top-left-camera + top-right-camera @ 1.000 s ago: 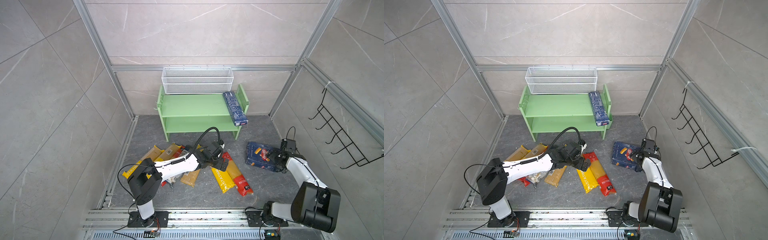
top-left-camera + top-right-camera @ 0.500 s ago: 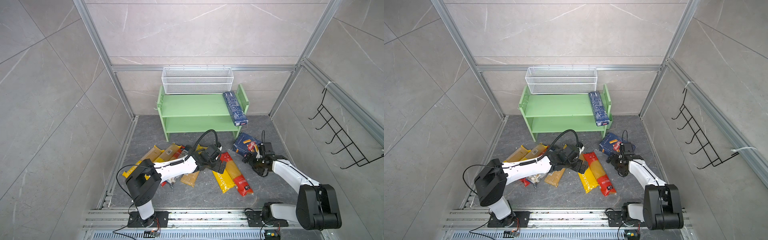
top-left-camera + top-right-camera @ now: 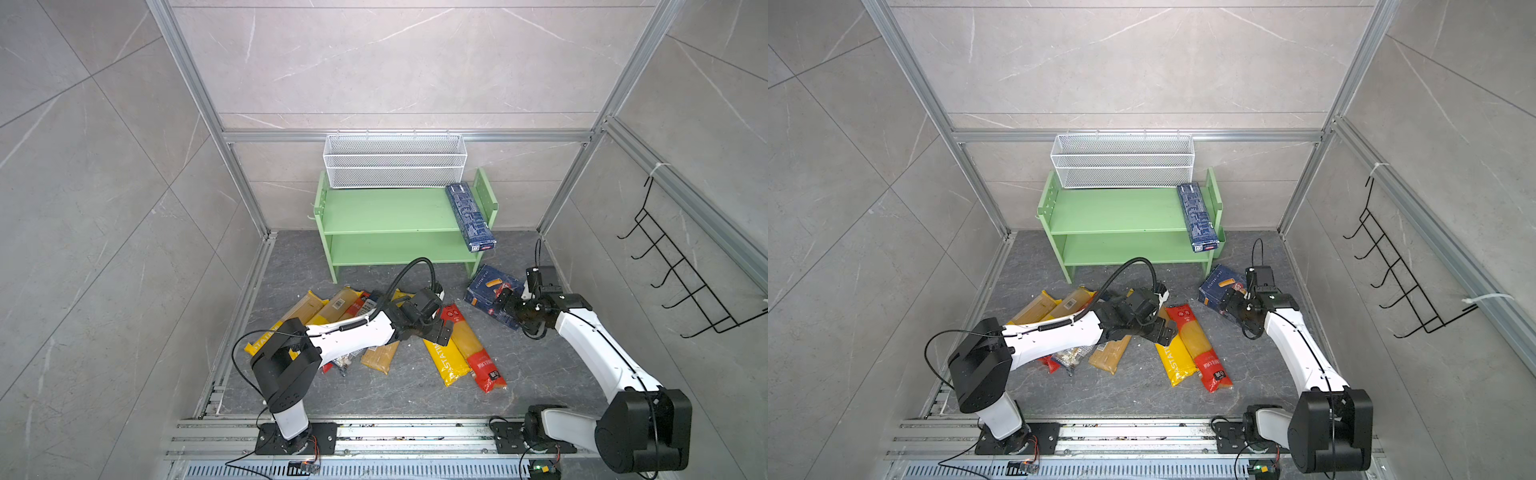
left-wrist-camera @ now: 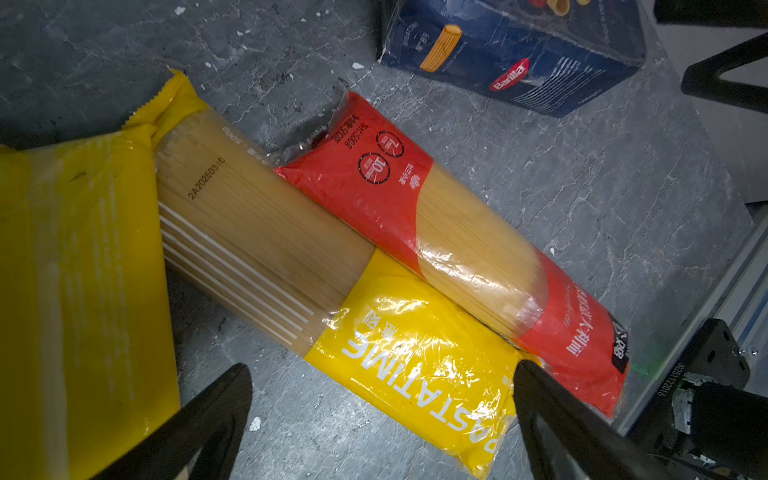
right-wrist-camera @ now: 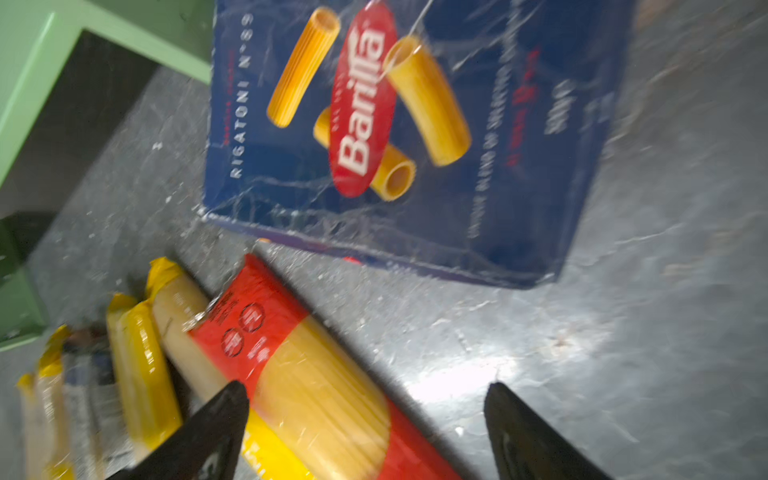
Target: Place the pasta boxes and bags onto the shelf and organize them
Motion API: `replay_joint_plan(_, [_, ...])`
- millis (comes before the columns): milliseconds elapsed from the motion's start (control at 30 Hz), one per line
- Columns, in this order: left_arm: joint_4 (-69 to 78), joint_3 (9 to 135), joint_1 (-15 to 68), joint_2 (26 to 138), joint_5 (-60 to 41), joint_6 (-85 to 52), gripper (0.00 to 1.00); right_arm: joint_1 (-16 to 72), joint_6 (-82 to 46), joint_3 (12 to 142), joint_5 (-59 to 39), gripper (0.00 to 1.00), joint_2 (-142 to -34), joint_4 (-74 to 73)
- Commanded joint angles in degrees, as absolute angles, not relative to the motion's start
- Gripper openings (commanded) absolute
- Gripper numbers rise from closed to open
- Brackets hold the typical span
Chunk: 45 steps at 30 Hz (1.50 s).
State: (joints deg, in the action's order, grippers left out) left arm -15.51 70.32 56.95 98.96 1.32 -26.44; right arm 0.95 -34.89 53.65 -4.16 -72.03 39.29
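Counting in both top views: two boxes, the long box [image 3: 469,216] on the top board of the shelf [image 3: 386,212], the wide box [image 3: 484,291] on the table [image 3: 540,374] beside about seven bags [image 3: 380,359]. Left wrist view: left tool [image 4: 380,370] spread, empty, over one yellow bag [image 4: 415,374] touching one red bag [image 4: 374,187]. Right wrist view: right tool [image 5: 368,388] spread, empty, near the wide box.

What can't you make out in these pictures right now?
Bag pile: left arm covers part in both top views; count unclear.
Narrow blue box on the shelf: print too small in top views.
Barilla box: fine print blurred, right wrist view.
Plain yellow bag: cut off by left wrist view's edge.
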Motion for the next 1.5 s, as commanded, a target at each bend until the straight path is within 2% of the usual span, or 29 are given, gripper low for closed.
replay_joint_plan(0, [-16.09, 74.51, 56.78, 100.3, 0.75, -25.85, 1.0, 0.65, -34.92, 55.54, 4.56, 0.92, -74.83, 40.03])
replay_joint_plan(400, [-16.48, 80.08, 56.6, 105.73, -0.91, -25.12, 1.0, -0.23, -37.09, 59.33, 15.97, 0.91, -82.49, 24.9])
replay_joint_plan(633, [-16.27, 82.14, 55.58, 108.28, -1.93, -25.4, 1.0, -4.62, -38.01, 63.4, 16.04, 0.9, -90.34, 19.84])
replay_joint_plan(933, [-15.91, 83.75, 53.92, 110.07, -2.87, -26.19, 0.99, -11.06, -38.7, 68.97, 12.05, 0.88, -99.14, 17.33])
replay_joint_plan(1200, [-15.84, 84.99, 53.73, 111.44, -2.99, -26.8, 1.0, -17.24, -38.49, 73.45, -2.17, 0.87, -108.19, 17.46])
replay_joint_plan(1467, [-14.71, 83.12, 53.7, 110.79, -3.94, -27.66, 0.99, -17.61, -35.5, 70.26, -8.87, 0.86, -107.47, 21.41])
